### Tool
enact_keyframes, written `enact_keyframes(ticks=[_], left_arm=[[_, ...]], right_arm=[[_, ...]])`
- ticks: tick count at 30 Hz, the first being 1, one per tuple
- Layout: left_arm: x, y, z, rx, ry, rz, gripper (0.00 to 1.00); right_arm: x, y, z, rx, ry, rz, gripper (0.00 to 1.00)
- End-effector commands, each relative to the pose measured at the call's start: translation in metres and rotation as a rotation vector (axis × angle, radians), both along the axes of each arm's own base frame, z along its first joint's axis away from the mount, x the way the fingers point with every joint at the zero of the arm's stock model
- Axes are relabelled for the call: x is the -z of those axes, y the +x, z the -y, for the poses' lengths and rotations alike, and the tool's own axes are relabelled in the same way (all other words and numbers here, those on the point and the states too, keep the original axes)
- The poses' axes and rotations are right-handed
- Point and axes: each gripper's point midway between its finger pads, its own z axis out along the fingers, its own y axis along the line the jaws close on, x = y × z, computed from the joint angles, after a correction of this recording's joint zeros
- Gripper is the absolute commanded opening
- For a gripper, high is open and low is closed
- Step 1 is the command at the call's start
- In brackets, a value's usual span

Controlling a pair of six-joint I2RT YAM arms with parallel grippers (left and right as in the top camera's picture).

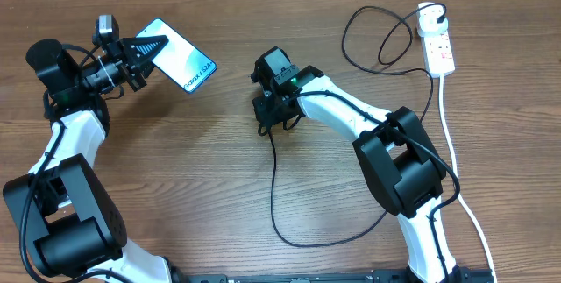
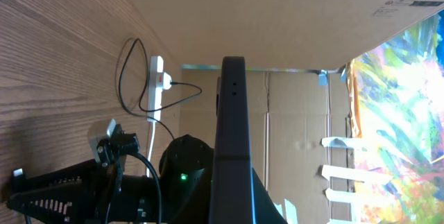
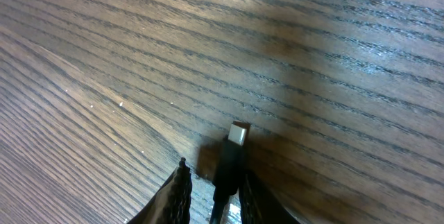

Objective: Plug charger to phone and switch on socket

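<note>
Soft even light overhead; the right wrist view shows a dark shadow across the table (image 3: pixel 291 50).

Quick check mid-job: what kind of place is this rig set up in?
Probably a makeshift lab or workshop bench rather than a home: a wood-grain table backed by plain cardboard panels, with a brightly paint-splashed sheet hanging beyond them.

bare tabletop (image 1: pixel 230 99) between phone (image 1: pixel 180 55) and right gripper (image 1: pixel 273 125); charger (image 1: pixel 273 178) loops beside socket (image 1: pixel 438 48)
</note>
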Motion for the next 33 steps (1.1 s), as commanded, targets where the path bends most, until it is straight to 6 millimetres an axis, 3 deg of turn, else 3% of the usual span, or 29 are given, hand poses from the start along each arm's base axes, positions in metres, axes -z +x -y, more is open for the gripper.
enact_keyframes(ticks=[1,6,11,22,25,33], left_arm=[[-0.006,-0.003,0.001,0.034,0.012,0.036,0.04],[-0.006,-0.004,0.001,0.037,0.011,0.036,0.04],[-0.006,-0.003,0.001,0.037,0.011,0.036,0.04],[-0.006,-0.004,0.001,0.041,0.011,0.037,0.04],[-0.006,-0.005,0.002,0.044,0.010,0.037,0.04],[-0.007,-0.011,0.005,0.086,0.004,0.040,0.04]], right_arm=[[0.031,-0.010,0.010,0.006,-0.058,-0.062,0.24],[0.032,-0.010,0.013,0.010,-0.078,-0.059,0.22],[0.032,-0.012,0.014,0.011,-0.073,-0.075,0.04],[0.004,-0.023,0.000,0.018,0.267,-0.322,0.04],[-0.017,-0.023,-0.002,-0.006,0.390,-0.368,0.04],[-0.115,-0.039,-0.004,-0.207,0.702,-0.361,0.04]])
